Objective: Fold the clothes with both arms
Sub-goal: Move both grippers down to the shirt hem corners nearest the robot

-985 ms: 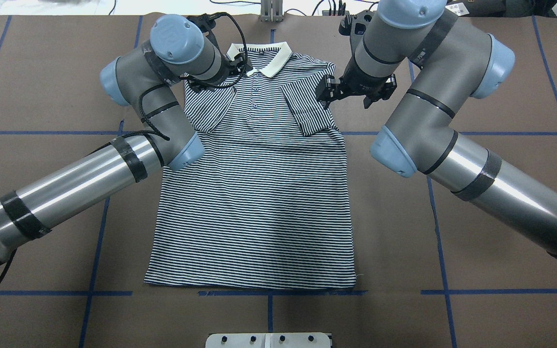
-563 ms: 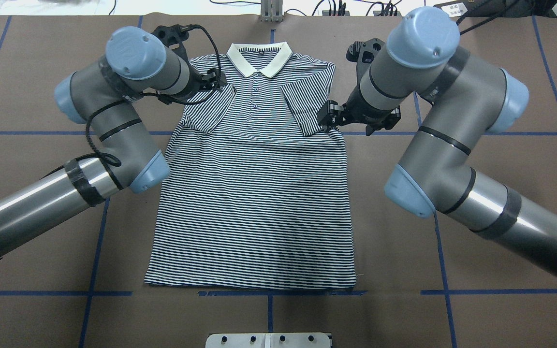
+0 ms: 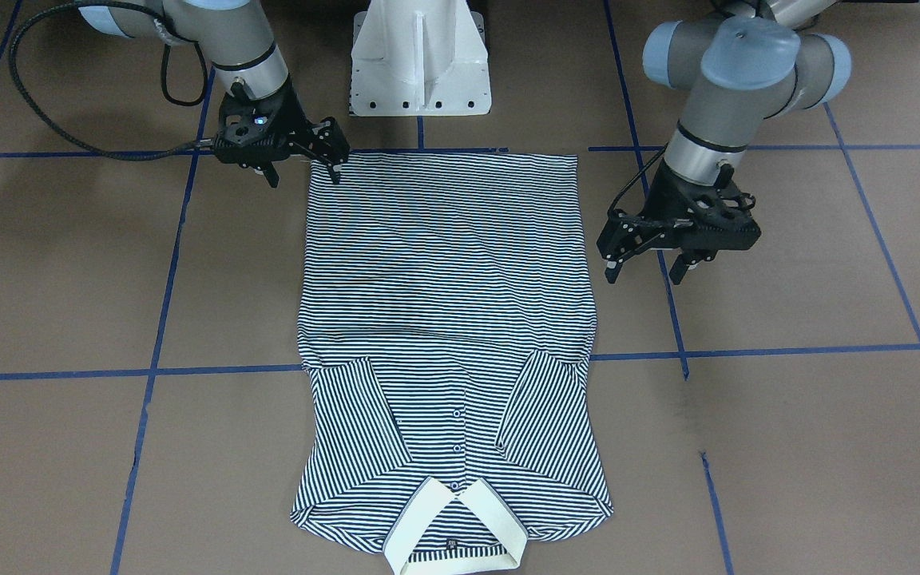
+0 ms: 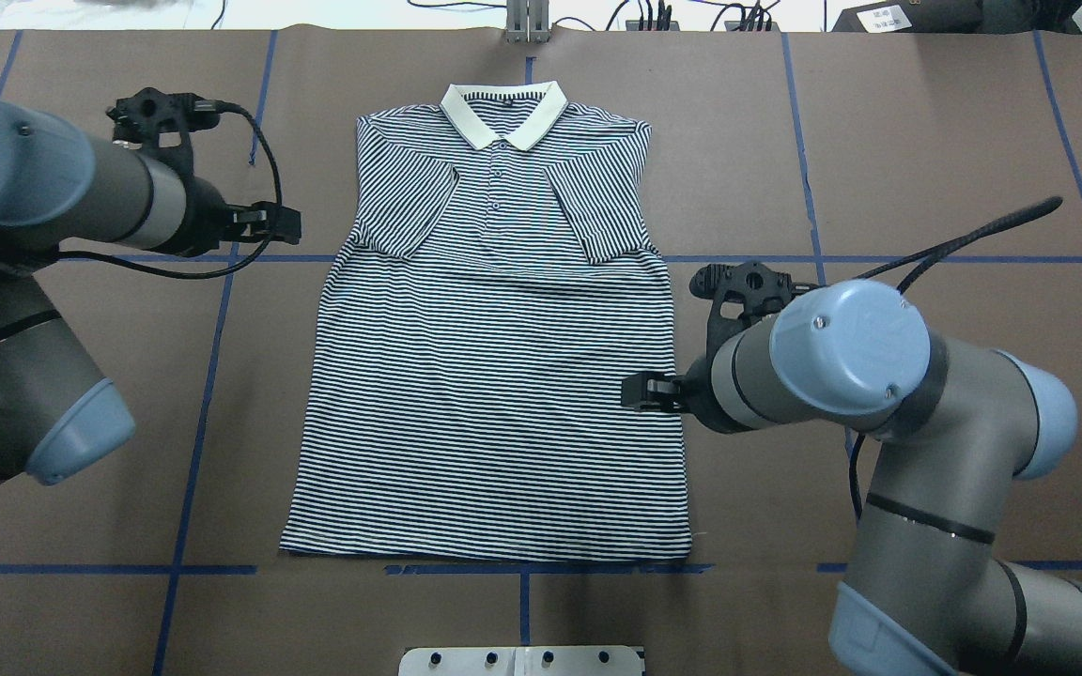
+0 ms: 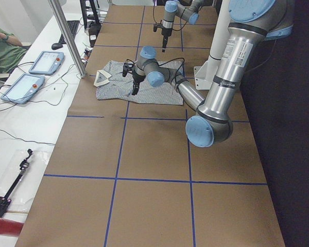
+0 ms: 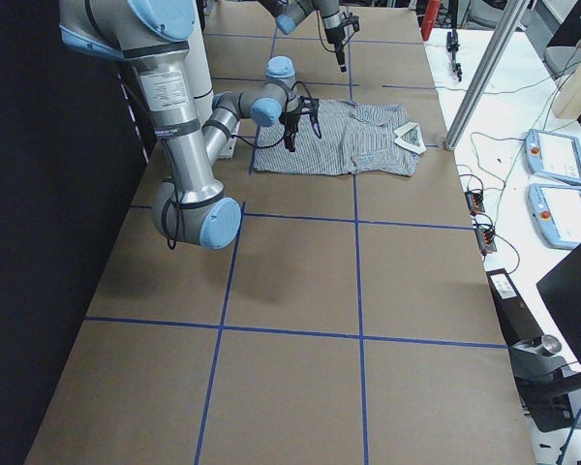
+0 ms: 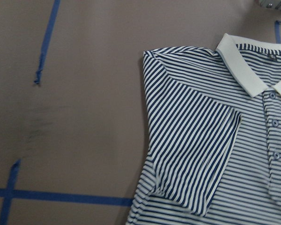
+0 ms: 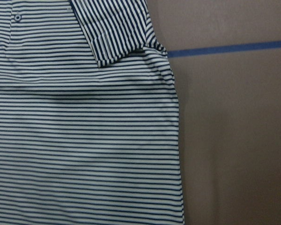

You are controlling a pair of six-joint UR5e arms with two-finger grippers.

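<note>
Hovering at either flank of the striped polo shirt (image 4: 494,376), our two arms have not yet taken hold. The shirt lies flat and front up on the brown worktop (image 4: 926,141), its cream collar (image 4: 503,111) away from the robot and both sleeves (image 4: 405,202) folded in over the chest. The right arm (image 4: 842,347) holds its jaws spread wide and empty at the shirt's right side edge, toward the hem (image 4: 485,549). The left arm (image 4: 34,188) hangs its jaws, also wide and empty, beside the left edge, clear of the cloth and farther toward the collar. The risk we see is a lopsided fold: jaws biting at unequal levels would lift the body askew. A pinch catching only the top layer would leave the back behind, and a quick lift could spill the tucked sleeves open.
</note>
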